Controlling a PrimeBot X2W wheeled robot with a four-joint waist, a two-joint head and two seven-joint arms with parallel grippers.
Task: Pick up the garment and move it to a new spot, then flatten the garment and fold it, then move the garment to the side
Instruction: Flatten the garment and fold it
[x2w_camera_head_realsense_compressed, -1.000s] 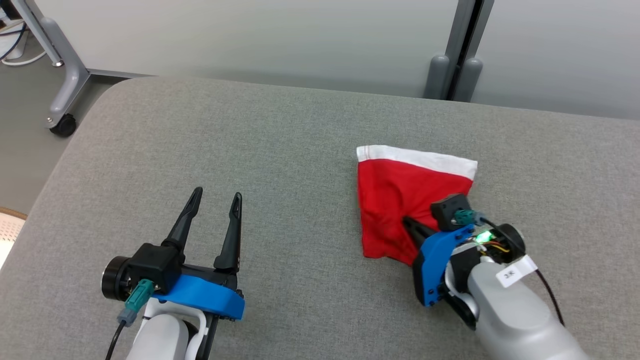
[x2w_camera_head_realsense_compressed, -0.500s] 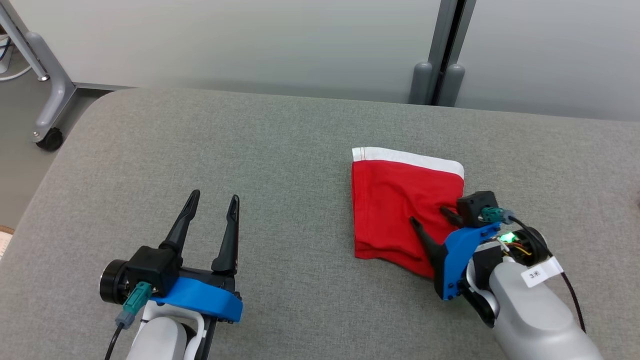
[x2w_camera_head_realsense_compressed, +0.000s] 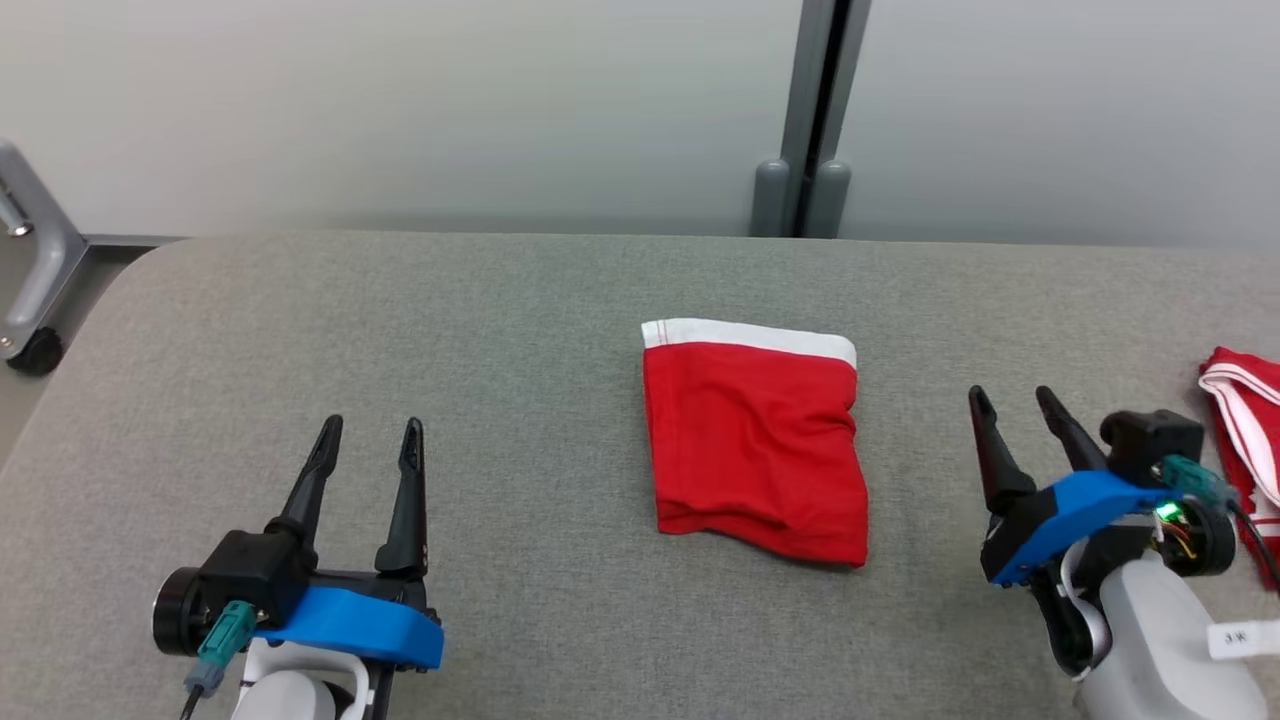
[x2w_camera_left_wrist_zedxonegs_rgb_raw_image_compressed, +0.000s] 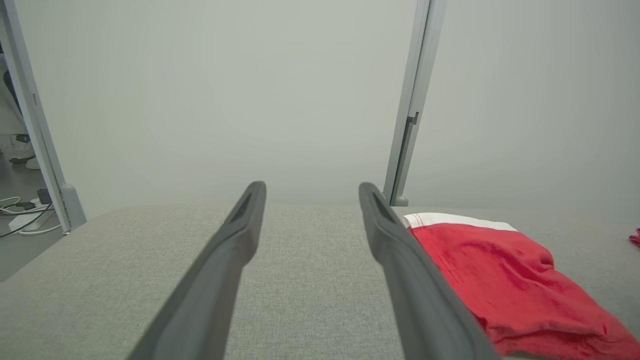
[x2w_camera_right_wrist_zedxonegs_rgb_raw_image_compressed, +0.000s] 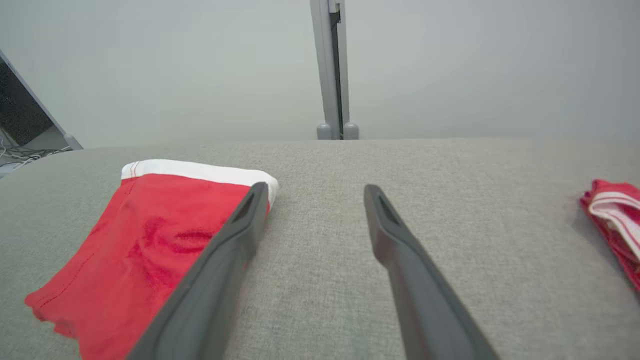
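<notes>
Now | left pincer (x2w_camera_head_realsense_compressed: 372, 423) spread, empty | right pincer (x2w_camera_head_realsense_compressed: 1009, 392) spread, empty

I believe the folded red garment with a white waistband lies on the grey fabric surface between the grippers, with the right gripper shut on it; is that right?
Not quite: the head view shows the right gripper open and apart from the folded red garment, which otherwise lies on the grey fabric surface between it and the left gripper.

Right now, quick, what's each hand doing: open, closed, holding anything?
Left hand: open, holding nothing.
Right hand: open, holding nothing, apart from the folded red garment.
</notes>
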